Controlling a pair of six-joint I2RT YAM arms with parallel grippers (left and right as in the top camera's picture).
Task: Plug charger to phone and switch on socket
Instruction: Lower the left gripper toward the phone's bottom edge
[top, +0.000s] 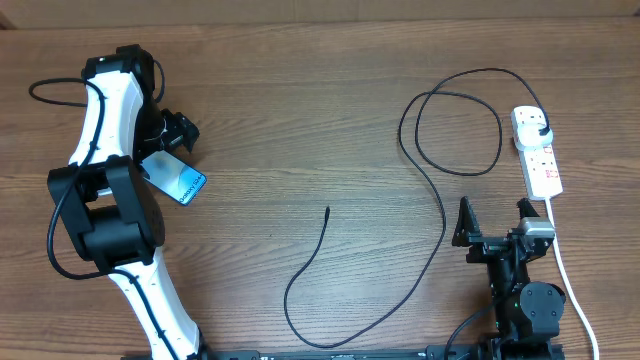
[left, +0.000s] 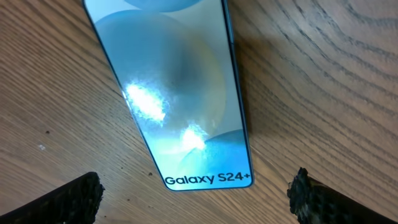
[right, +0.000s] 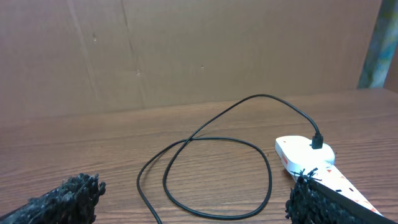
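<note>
Left hand (left: 196, 202): hangs released, fingers wide to either side of the lower end of the phone (left: 174, 93), touching nothing. Phone: lies flat, screen lit, near the left edge of the counter (top: 300, 120). Right hand (top: 495, 222): sits released too, empty, close to the near edge at the right, just beside the white power strip (top: 550, 182) and its lead.

Charger cable (top: 441, 215): runs from the plug head (top: 540, 128), seated in the far end of the strip, through a wide loop, and ends with the small tip (top: 328, 209) in the middle of the counter, well apart from the phone.

Likely trouble, judged from this layout:
- Could skid the slim phone across the wood instead of gripping it, with so little edge to pinch.
- Could fumble the tiny tip, or take it twisted, then jam it against the port. Cannot make out the port from here.
- Could tug the plug head loose or drag the light strip while pulling the tip toward the left edge, with only the loop as slack.
- Could press the wrong red switch (top: 547, 160), or shove the strip sideways, with such broad fingers.
</note>
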